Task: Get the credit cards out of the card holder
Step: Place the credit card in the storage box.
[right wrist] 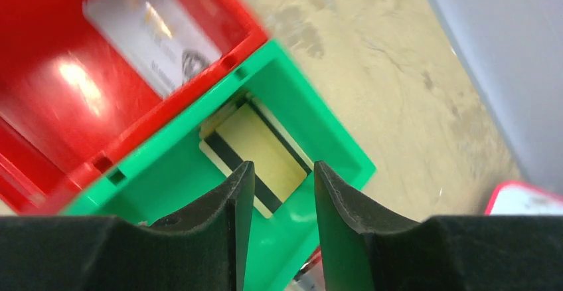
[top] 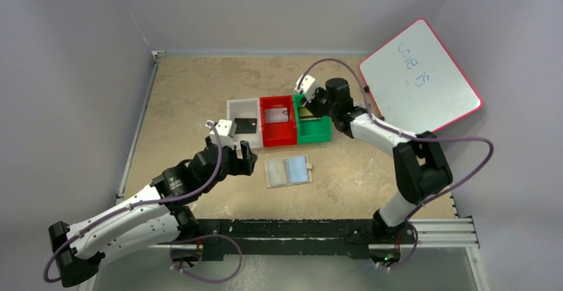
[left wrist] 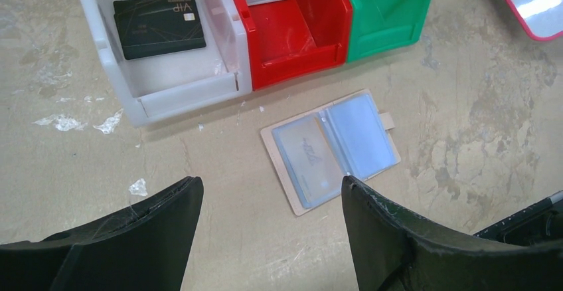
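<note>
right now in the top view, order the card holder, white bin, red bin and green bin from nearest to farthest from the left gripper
1. white bin, just behind the left gripper
2. card holder, on the table to its right; close to the white bin's rank
3. red bin, middle of the row
4. green bin, far right end

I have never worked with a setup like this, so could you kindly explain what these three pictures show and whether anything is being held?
Two robot arms are bolted at the near edge of a table. The overhead picture shows everything; the other two come from cameras on each wrist.

On the table lies the open card holder, no card in its pockets. Behind it stand a white bin holding a black card, a red bin holding a pale card, and a green bin holding a yellowish striped card. A whiteboard sits to the right.

The left gripper hangs open near the holder. The right gripper, parted over the green bin, holds nothing.
</note>
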Available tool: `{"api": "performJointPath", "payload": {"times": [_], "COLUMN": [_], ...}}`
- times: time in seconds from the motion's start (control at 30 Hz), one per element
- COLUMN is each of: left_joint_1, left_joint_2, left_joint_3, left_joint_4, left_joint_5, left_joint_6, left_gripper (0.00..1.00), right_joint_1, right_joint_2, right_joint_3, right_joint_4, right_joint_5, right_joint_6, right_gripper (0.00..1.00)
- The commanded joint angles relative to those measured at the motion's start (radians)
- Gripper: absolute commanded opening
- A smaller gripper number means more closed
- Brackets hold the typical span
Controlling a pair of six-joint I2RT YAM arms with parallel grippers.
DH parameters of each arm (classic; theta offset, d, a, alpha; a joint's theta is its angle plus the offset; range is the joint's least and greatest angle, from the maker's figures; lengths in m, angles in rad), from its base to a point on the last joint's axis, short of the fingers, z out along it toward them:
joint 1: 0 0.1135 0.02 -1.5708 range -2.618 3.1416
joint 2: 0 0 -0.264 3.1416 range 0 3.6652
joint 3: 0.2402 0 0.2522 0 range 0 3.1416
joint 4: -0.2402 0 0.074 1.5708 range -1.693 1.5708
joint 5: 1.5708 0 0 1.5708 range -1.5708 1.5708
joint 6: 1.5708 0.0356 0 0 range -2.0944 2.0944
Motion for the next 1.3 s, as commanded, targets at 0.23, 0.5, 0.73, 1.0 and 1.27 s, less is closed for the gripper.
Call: {"api": "performJointPath", "payload": {"times": [0.23, 0.5, 0.73, 1.0, 1.27], "left_joint_1": [0.003, 0.002, 0.002, 0.002, 0.003], "left_joint_2": [-0.086, -0.106, -0.102, -0.090, -0.074], "left_joint_3": [0.002, -0.003, 0.001, 0.002, 0.011], "left_joint_4": [-0.009, -0.023, -0.030, -0.026, -0.015], "left_joint_5": [-0.139, -0.155, -0.152, -0.152, -0.145], "left_joint_6": [-0.054, -0.070, -0.074, -0.076, -0.074], "left_gripper": [0.76, 0.76, 0.76, 0.76, 0.76], "right_joint_1": [0.007, 0.025, 0.035, 0.040, 0.040], "right_joint_2": [-0.077, -0.028, 0.079, 0.156, 0.200], "right_joint_3": [0.062, 0.080, 0.127, 0.145, 0.178], "right_joint_4": [-0.187, -0.277, -0.306, -0.292, -0.244], "right_joint_5": [0.120, 0.188, 0.198, 0.239, 0.310], "right_joint_6": [0.950, 1.044, 1.049, 1.052, 1.058], "right_gripper": [0.28, 0.21, 0.19, 0.16, 0.15]}}
